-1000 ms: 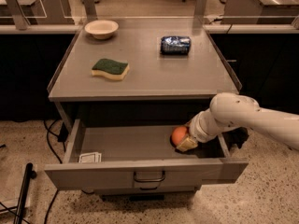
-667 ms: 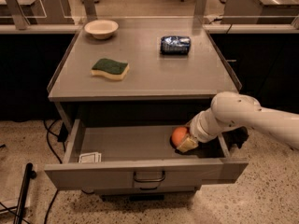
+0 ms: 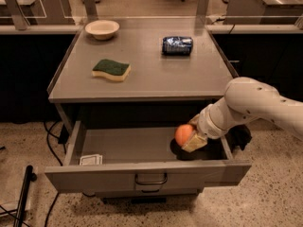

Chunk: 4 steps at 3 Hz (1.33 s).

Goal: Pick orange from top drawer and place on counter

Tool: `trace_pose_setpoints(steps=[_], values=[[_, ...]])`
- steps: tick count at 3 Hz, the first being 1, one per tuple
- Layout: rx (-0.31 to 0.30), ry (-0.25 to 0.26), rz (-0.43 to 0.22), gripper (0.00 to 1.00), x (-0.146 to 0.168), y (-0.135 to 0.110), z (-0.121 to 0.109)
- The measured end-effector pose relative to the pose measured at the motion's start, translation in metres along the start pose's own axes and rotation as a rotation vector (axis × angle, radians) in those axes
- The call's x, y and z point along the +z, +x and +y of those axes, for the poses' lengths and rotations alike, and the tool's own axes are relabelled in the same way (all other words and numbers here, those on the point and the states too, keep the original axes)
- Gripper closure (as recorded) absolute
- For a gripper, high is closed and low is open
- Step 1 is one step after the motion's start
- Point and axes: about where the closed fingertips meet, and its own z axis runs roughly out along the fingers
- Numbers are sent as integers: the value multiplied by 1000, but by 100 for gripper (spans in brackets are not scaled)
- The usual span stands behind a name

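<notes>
Two-finger gripper (image 3: 191,138) sits low at the right of the open grey metal top drawer (image 3: 132,145), clamped on the small round orange fruit (image 3: 183,134). The flat grey counter (image 3: 156,74) has its front edge just above and behind. Drawer left: only a small white card (image 3: 90,160). On the counter: green-and-yellow sponge (image 3: 111,70) left, dented blue can (image 3: 177,45) rear right, cream bowl (image 3: 102,30) rear left. Front right is open.

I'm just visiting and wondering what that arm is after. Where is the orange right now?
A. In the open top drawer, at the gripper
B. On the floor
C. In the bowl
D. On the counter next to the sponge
A: the orange is down in the open top drawer, right at the gripper, while the counter above holds only a sponge, bowl and can.
</notes>
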Motion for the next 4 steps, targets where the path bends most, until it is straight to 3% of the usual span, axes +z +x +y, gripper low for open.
trace_pose_setpoints(steps=[1, 2, 4], values=[[-73, -49, -4, 100, -47, -33, 15], [-73, -49, -4, 100, -47, -33, 15], [-88, -14, -27, 100, -91, -70, 3]])
